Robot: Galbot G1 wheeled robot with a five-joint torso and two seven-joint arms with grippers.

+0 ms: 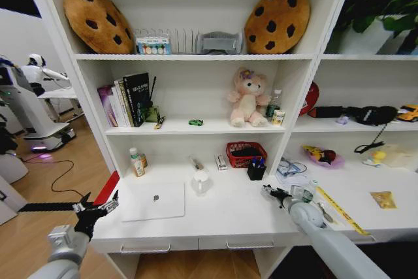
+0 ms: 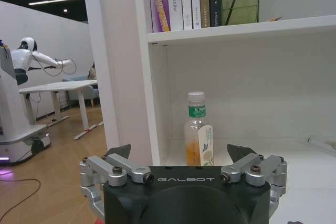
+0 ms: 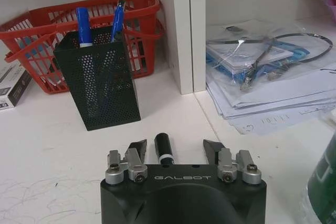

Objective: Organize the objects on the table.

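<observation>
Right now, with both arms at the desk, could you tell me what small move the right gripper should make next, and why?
Probably ease the right gripper forward and down onto the dark pen: its fingers are open, the pen lies on the table between them, and the pen cup stands just beyond.

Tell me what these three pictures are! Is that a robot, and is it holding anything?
Yes, it is a robot with two arms. The big picture comes from a camera on its head, looking down at a white desk. The other two come from cameras on its wrists.

The left gripper is open by the desk's edge, facing a small bottle. The right gripper is open over the desk, with a black pen lying between its fingers, in front of a black pen cup and a red basket. A silver laptop lies shut. Nothing is gripped.
</observation>
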